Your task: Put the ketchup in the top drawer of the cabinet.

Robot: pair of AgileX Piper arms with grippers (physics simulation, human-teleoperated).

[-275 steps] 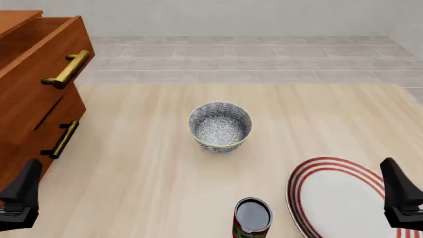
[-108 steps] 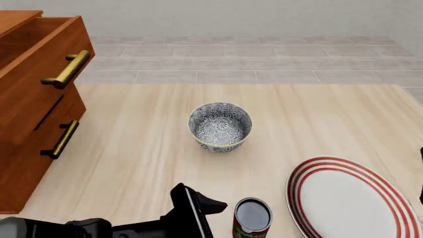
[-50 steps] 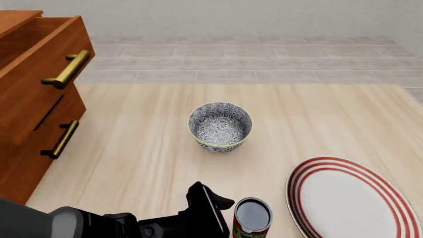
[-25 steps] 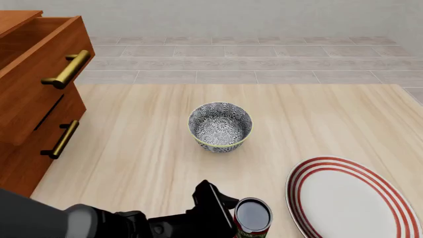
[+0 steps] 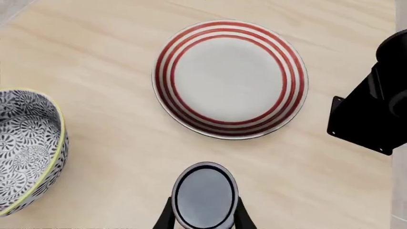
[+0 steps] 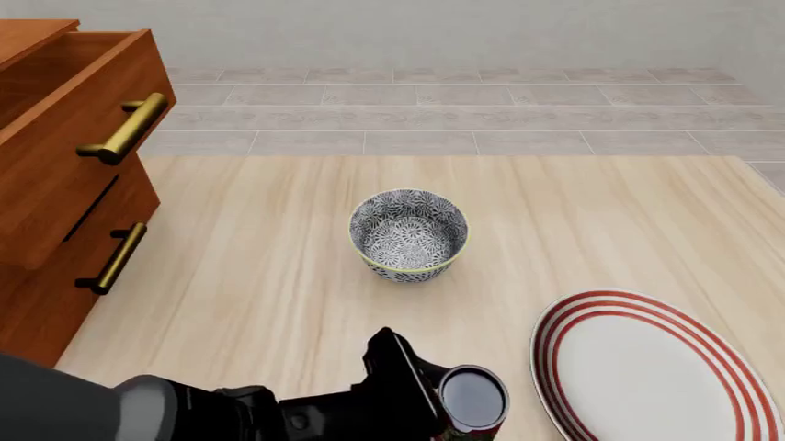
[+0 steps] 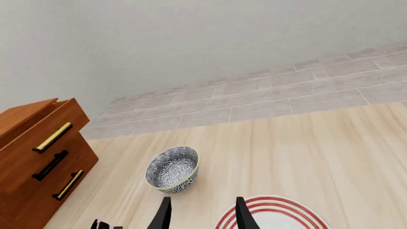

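The left tool (image 5: 203, 220) sits right at the ketchup (image 5: 205, 195), one finger showing on each side of the dark round top, hugging its sides. In the front view the left arm reaches in low from the left and the ketchup (image 6: 472, 402) stands at the near edge of the desk (image 6: 589, 220), between the patterned bowl (image 6: 409, 234) and the red-striped plate (image 6: 650, 367). So this looks like the grasping step: the fingers are around the container, but whether they are pressing on it yet, I cannot tell. The right tool (image 7: 201, 213) hangs high above the scene with its fingers spread and nothing between them.

The top drawer (image 6: 73, 138) of the cabinet (image 6: 50, 276) stands pulled out, over at the far left, well apart from the ketchup. Once the grip is firm, the next move calls for a straight lift clear of the desk, a carry to the left past the bowl, rising above the drawer's front and brass handle (image 6: 125, 129), then a lowering inside.
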